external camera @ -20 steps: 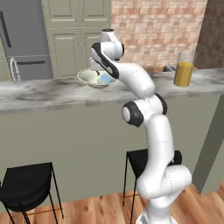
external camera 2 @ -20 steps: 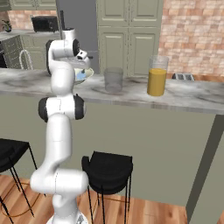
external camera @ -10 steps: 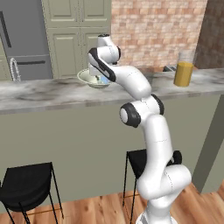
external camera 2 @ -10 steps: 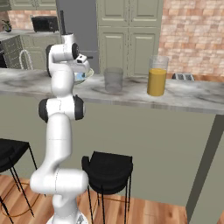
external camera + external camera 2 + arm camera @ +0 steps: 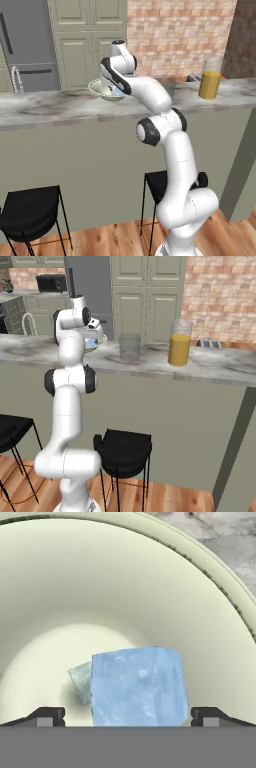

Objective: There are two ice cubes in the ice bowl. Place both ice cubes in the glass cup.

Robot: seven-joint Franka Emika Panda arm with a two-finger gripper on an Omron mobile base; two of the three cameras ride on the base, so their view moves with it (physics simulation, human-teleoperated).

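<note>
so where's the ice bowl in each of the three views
Left base view: ice bowl on the counter, upper centre-left, partly behind the arm.
Right base view: upper left, its rim just right of the arm.
Hand view: its cream inside wall surrounds the ice cube.
Shared landmark: glass of orange liquid.

Since a second ago the arm has swung its hand lower into the ice bowl, at about ten o'clock of the elbow (left base view). The gripper has come down around an ice cube, fingertips spread either side, a second cube behind it at nine o'clock.
</note>
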